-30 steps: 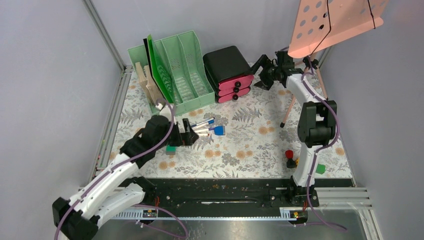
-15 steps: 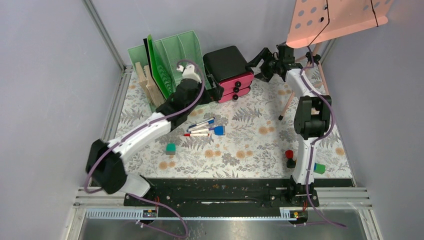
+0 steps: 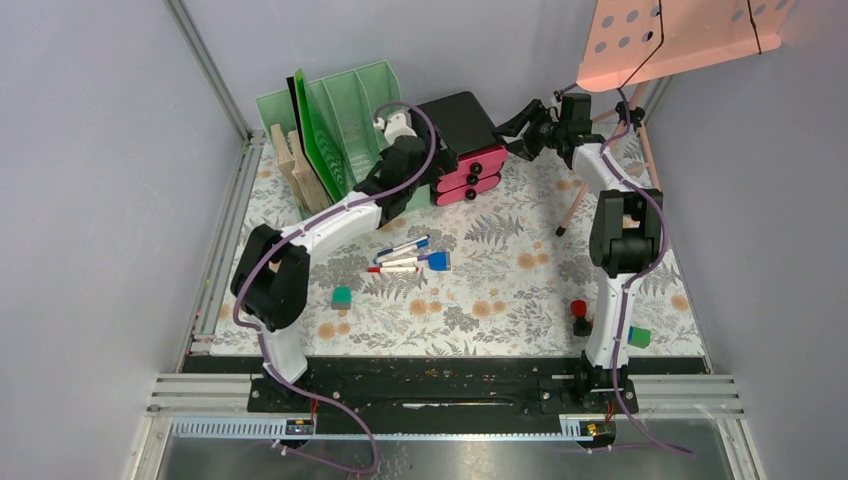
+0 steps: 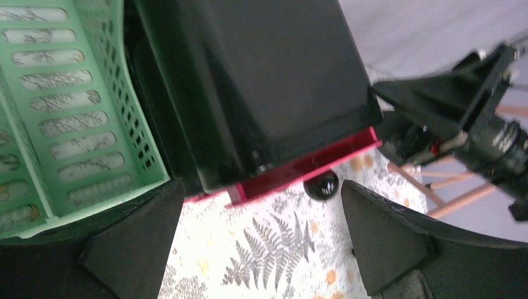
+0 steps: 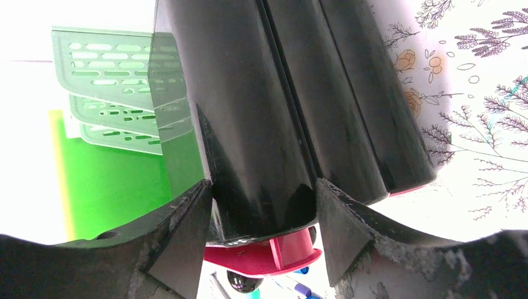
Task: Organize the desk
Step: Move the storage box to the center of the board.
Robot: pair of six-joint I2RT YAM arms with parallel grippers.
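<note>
I had the left gripper up at the drawer box near the top centre of the overhead frame. Its fingers were spread wide, with the top pink drawer front and its black knob in the gap and nothing held. The right gripper sat at the box's right front corner, also parted. In its wrist view the fingers flanked the black shell, but I could not tell whether they touched it. The desk filled the middle of the overhead frame beneath both arms. Loose pens lay at centre, a green cube to their lower left, and a red piece at the lower right. My worry was the pull: the knob was small and round and lay off-centre between the left fingers, so a closing pinch could slip off it or catch the drawer lip instead. I judged the box light enough that, unless the right gripper truly braced it, it would slide over the cloth and not open. The left wrist also hung just beside the mint rack, and the right arm close to the wooden legs under the pink board, so a wide swing might knock either.
</note>
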